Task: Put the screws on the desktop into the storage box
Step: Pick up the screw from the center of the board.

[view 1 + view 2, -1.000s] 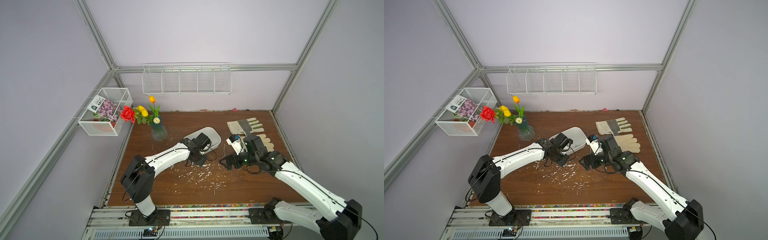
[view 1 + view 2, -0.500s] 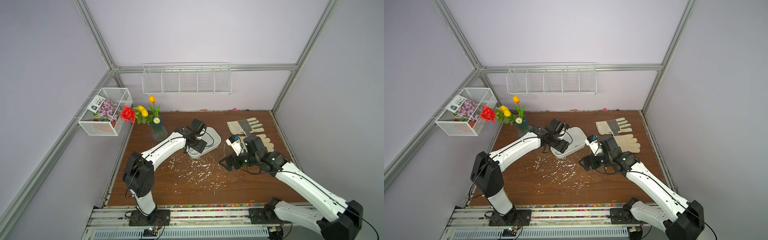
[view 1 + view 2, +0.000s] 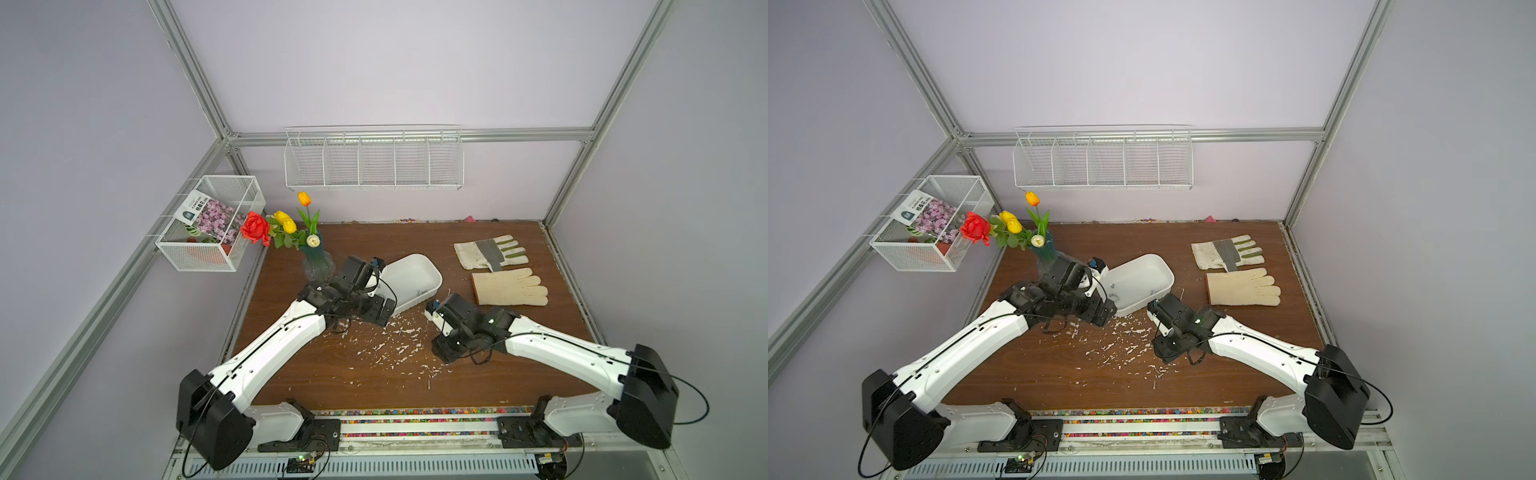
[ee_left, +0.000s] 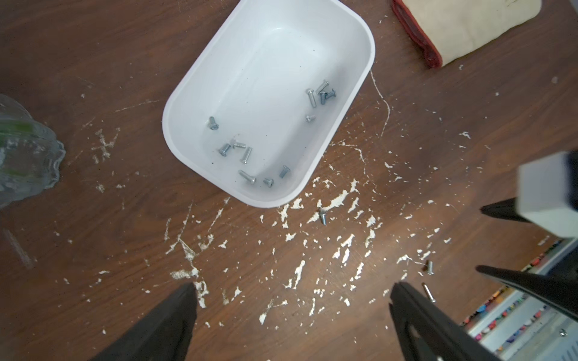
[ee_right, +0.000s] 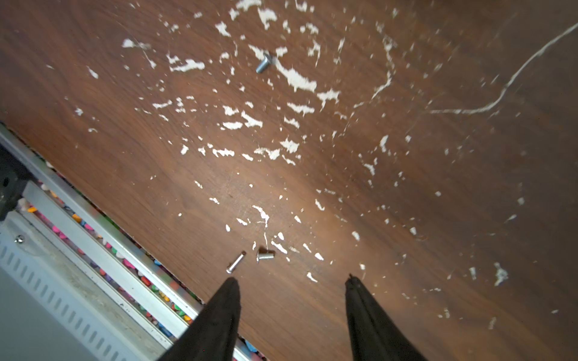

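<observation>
Your left hand (image 4: 293,286) is spread wide and empty above the worktop (image 4: 93,62), just short of the storage box (image 4: 266,72). The box sits near the worktop's middle, a little toward the back edge. Inside it you have eleven or twelve screws (image 4: 247,155); a few overlap, so the count is unsure. Three more lie loose on the worktop. One screw (image 4: 323,217) is just off the box's near end. The other two are side by side toward the front edge, right at the fingertips of your right hand (image 5: 291,279), whose jaws are partly apart with nothing between them. Two gloves (image 3: 509,287) lie near the right edge.
</observation>
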`<state>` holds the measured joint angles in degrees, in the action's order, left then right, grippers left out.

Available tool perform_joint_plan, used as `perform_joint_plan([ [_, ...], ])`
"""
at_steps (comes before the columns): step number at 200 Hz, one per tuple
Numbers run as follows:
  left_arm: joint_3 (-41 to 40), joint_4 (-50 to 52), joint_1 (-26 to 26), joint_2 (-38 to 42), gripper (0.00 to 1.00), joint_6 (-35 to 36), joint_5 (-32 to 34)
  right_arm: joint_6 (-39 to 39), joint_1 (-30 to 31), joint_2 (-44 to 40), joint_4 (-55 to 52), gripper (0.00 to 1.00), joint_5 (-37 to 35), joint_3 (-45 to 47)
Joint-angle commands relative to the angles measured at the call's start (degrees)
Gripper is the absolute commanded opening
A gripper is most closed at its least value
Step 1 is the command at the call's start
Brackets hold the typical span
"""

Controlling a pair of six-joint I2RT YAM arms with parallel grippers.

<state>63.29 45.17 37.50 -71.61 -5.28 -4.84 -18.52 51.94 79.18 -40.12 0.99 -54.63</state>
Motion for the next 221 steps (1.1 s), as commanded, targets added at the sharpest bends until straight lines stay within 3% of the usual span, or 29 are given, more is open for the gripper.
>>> perform_joint_plan([
  [1, -3.9, -3.5, -0.1, 5.3, 1.0, -2.6, -4.8, -3.4, 2.1, 2.1, -1.1, 0.49, -2.2, 1.1],
  [28, -7.9, -6.1, -0.2, 11.6, 1.0, -3.6, -8.8, -6.3, 4.8, 4.4, 0.8, 0.41, -2.3, 2.2],
  [64, -11.6, -6.1, -0.2, 12.9, 1.0, -4.3, -10.3, -9.3, 7.3, 7.0, 3.3, 0.34, -2.1, 3.9],
  [221, -14.0, -7.7, -0.2, 12.5, 1.0, -5.0, -11.4, -10.4, 9.2, 14.4, 6.7, 0.3, -2.2, 5.3],
])
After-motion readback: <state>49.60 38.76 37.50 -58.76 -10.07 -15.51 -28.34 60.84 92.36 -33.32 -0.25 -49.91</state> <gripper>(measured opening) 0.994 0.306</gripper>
